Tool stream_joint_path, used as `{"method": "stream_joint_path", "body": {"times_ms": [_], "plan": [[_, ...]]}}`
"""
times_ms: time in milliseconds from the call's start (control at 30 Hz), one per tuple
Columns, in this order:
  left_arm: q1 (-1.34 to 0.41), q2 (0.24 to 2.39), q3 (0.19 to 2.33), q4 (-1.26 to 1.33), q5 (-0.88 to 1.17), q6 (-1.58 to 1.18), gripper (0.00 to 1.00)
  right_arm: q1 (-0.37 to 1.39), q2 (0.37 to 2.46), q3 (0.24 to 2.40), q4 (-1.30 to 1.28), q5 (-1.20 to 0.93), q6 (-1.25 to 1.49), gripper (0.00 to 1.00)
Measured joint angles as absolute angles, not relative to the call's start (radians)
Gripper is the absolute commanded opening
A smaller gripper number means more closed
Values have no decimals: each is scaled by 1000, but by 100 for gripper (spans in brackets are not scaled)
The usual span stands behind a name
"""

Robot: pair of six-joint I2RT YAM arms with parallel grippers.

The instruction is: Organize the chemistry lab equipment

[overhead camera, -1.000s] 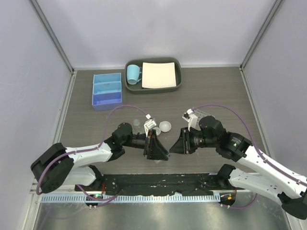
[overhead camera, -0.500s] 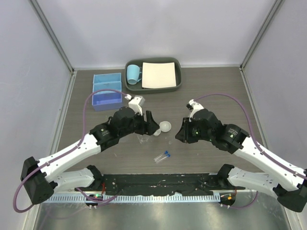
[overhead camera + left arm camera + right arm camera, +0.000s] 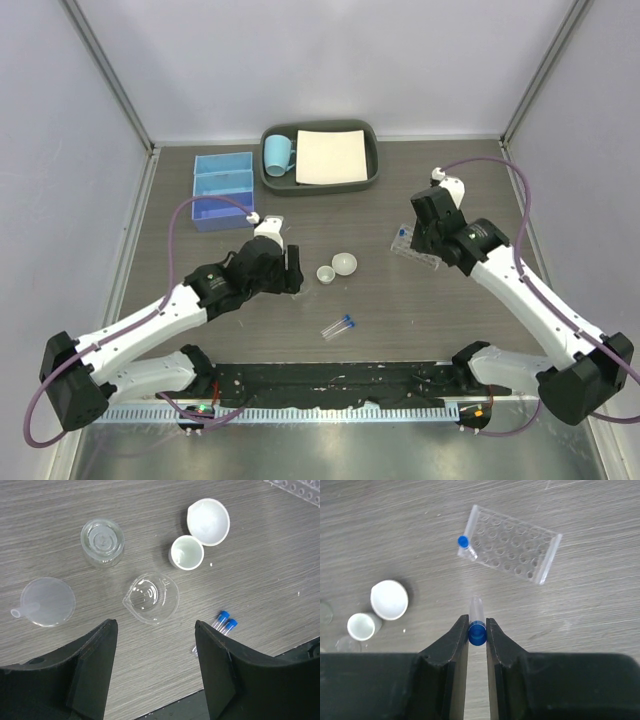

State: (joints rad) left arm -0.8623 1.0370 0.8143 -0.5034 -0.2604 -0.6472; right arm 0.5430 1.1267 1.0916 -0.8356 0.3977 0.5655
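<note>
A thin clear tube (image 3: 476,607), round and blue-capped, is pinched at its cap between the narrowly set matte black fingers of the right gripper (image 3: 477,625), over the grained grey-brown table (image 3: 590,620). Near it, a clear plastic rack (image 3: 512,550) (rows of round holes) is seen with another capped tube (image 3: 464,542) at one corner. The left gripper (image 3: 155,630) is spread wide and empty over a shallow spouted glass dish (image 3: 151,598). Two white round dishes (image 3: 208,522), touching, and two lying tubes (image 3: 223,615) are found nearby.
</note>
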Motion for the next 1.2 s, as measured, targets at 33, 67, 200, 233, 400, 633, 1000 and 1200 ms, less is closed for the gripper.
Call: {"method": "stream_joint_path", "body": {"times_ms": [33, 67, 200, 233, 400, 633, 1000, 1200], "plan": [[-862, 1037, 810, -508, -262, -648, 66, 531, 1140, 1099, -834, 406, 560, 1], [-862, 1037, 803, -508, -262, -650, 66, 519, 1158, 1112, -835, 417, 554, 1], [-863, 1037, 775, -508, -262, -655, 66, 501, 1241, 1150, -823, 451, 532, 1], [-863, 1037, 768, -508, -262, -655, 66, 498, 1261, 1154, -818, 455, 527, 1], [-863, 1028, 738, -507, -262, -663, 66, 477, 1331, 1154, -789, 456, 513, 1], [-867, 992, 730, -505, -262, -669, 65, 418, 1343, 1129, -698, 402, 493, 1], [-877, 992, 728, -503, -262, -669, 64, 392, 1419, 1109, -651, 309, 450, 1], [-877, 992, 725, -499, -262, -669, 64, 392, 1421, 1083, -645, 299, 442, 1]]}}
